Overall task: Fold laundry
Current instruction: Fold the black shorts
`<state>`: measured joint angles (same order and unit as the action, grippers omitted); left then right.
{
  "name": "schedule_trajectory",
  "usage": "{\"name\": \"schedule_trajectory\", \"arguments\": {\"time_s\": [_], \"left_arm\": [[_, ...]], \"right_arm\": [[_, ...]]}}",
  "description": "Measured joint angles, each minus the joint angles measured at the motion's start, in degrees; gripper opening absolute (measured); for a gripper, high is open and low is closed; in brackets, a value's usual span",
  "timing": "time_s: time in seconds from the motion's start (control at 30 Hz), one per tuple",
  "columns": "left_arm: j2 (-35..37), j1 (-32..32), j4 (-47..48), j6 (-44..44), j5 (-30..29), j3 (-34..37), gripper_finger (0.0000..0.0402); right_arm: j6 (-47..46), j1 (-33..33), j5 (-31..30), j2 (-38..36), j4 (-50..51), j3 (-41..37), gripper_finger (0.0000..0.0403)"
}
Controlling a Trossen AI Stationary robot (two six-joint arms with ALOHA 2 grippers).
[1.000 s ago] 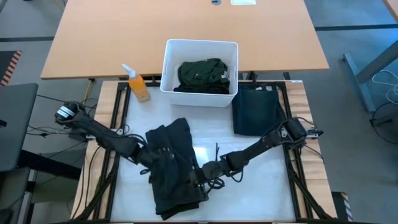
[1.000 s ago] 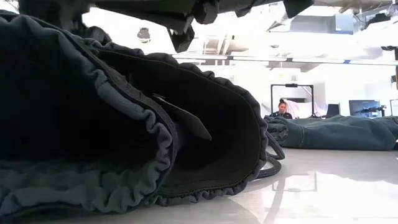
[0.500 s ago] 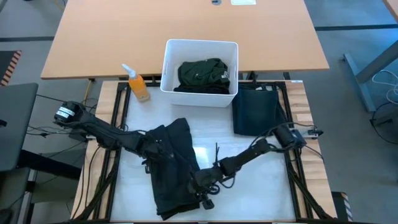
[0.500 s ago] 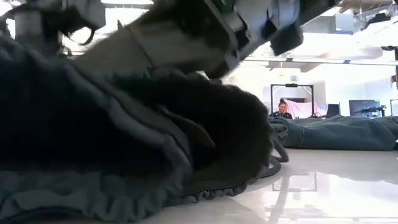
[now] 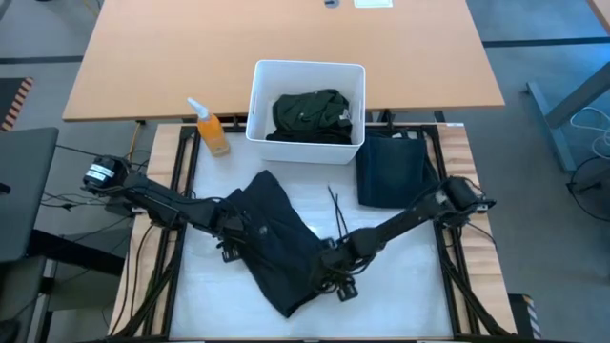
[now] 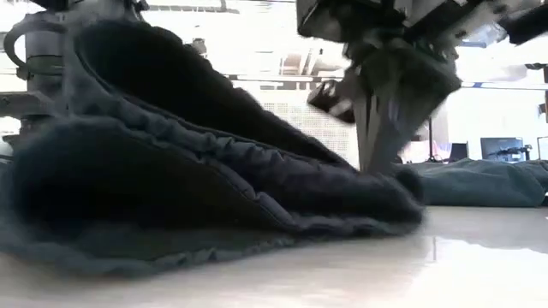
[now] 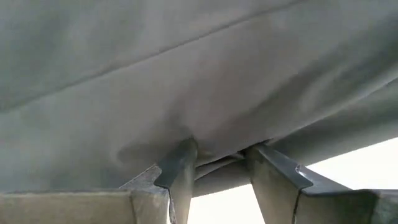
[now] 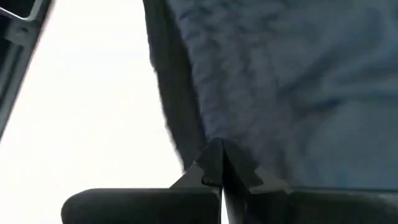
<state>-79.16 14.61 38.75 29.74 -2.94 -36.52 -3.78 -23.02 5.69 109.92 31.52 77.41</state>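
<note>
A black drawstring garment (image 5: 276, 238) lies slantwise on the white table top, its cords (image 5: 335, 205) trailing toward the far side. My left gripper (image 5: 232, 238) stands over its left edge, shut on a bunch of the cloth. My right gripper (image 5: 335, 274) is at the garment's right near edge, shut on the hem. A dark green shirt (image 5: 310, 112) lies in the white bin (image 5: 259, 100). Folded navy trousers (image 5: 396, 170) rest flat at the right. My left gripper pinches a raised fold of the black cloth (image 7: 217, 160) between its two fingers (image 7: 180, 163), coming from above and pointing down. The rest of the garment lies on the table around it. My right gripper has its fingertips (image 8: 219, 163) closed on the garment's right edge (image 8: 199, 134), slanting down from the table's right side. One layer or several, I cannot tell. In the low view that end (image 6: 398, 184) sits low, just above the table.
An orange spray bottle (image 5: 212, 129) stands left of the bin at the far side. Bare white table (image 5: 400, 286) shows at the near right and near left. A wooden desk (image 5: 286, 38) lies beyond the bin.
My left gripper has come down onto the garment. My right gripper has tipped steeply downward and gone toward the table's right edge, drawing the garment's near end with it. The garment, earlier puffed open at its waistband, now lies flatter and slantwise.
</note>
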Motion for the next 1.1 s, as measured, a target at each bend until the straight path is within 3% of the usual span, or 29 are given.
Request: {"name": "schedule_trajectory", "arguments": {"time_s": [0.1, 0.2, 0.3, 0.37, 0.47, 0.57, 0.67, 0.8, 0.93, 1.1], "left_arm": [[0.0, 0.0, 4.9, -3.3, -2.4, -3.9, 0.0137], [0.0, 0.0, 7.8, -5.0, -7.1, -8.7, 0.0137], [0.1, 0.4, 7.6, -6.5, -8.1, -11.5, 0.0137], [0.1, 1.2, 4.7, -8.2, -7.6, -12.2, 0.0137], [0.1, 1.9, 2.3, -11.3, -7.5, -11.0, 0.0137], [0.1, 1.2, -1.9, -13.0, -7.8, -9.8, 0.0137], [0.0, -0.1, -7.0, -13.1, -5.6, -7.9, 0.0137], [-0.4, -0.9, -11.6, -10.3, -0.6, -5.3, 0.0137], [-1.1, -0.1, -12.3, -5.5, 3.6, -3.1, 0.0137], [-2.0, 1.6, -13.8, -1.4, 11.4, -0.4, 0.0137]], "right_arm": [[2.2, 1.5, -2.7, -5.9, -0.1, -3.7, 0.0020], [0.6, 4.7, -2.8, -14.2, -8.7, -13.3, 0.0020], [-7.4, 7.5, -3.0, -20.8, -34.1, -24.7, 0.0020], [-9.4, 6.1, -3.4, -20.6, -53.7, -29.1, 0.0020], [-6.5, 1.5, -8.3, -14.5, -65.0, -27.7, 0.0019], [-4.9, -1.2, -15.5, -4.8, -63.5, -21.3, 0.0019], [-4.6, -0.8, -17.1, 2.8, -62.5, -12.4, 0.0019], [-6.2, -0.4, -21.5, 10.0, -51.7, -2.6, 0.0019], [-6.9, -1.1, -22.5, 12.2, -43.6, 2.8, 0.0019], [-9.7, -2.0, -21.0, 13.1, -37.2, 3.7, 0.0019]]}}
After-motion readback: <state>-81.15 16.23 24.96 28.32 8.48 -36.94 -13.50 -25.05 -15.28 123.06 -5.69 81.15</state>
